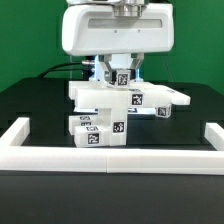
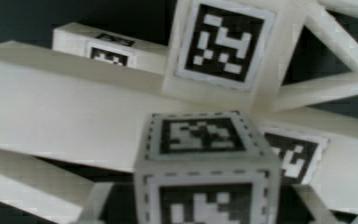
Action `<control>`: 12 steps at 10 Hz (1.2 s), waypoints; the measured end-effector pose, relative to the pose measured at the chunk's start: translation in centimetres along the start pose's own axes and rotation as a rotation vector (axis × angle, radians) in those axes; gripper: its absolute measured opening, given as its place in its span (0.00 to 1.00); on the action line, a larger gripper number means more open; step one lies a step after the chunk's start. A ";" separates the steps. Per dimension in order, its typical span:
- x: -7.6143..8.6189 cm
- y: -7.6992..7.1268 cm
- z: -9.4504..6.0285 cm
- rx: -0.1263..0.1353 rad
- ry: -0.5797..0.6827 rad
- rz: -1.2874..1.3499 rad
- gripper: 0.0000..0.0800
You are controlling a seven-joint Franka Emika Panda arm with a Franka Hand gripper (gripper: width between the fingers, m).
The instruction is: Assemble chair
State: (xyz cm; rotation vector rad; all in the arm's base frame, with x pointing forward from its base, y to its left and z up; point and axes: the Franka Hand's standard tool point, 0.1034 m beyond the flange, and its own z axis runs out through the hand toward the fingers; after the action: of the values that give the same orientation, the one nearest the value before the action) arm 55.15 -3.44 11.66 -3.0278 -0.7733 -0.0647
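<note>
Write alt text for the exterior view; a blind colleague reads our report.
A white robot gripper, shut on the top of a partly built white tagged chair, above a black table edged by a white rail.

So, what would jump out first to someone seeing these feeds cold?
The bulky white gripper, centre of the exterior view, shut on a tagged chair piece. Right beneath it, the stacked chair parts, white blocks dotted with black-and-white tags, on the black table. A low white border rail frames the front.
</note>
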 end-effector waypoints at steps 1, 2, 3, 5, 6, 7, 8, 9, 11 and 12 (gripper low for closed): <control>0.0 0.2 0.0 -0.005 0.005 0.003 0.36; -0.1 0.4 0.0 -0.008 0.008 0.001 0.36; -0.1 0.5 0.0 -0.010 0.010 0.003 0.36; -0.1 0.5 0.0 -0.010 0.010 0.004 0.36; -0.1 0.5 0.0 -0.010 0.010 0.004 0.36; -0.1 0.5 0.0 -0.010 0.010 0.004 0.36; -0.1 0.5 0.0 -0.010 0.010 0.004 0.36; -0.1 0.5 0.0 -0.010 0.010 0.007 0.36; -0.1 0.5 0.0 -0.010 0.010 0.024 0.36; -0.1 0.5 0.0 -0.010 0.010 0.026 0.36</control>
State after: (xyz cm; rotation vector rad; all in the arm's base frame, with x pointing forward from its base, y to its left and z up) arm 55.32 -3.93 11.69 -3.0435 -0.7354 -0.0839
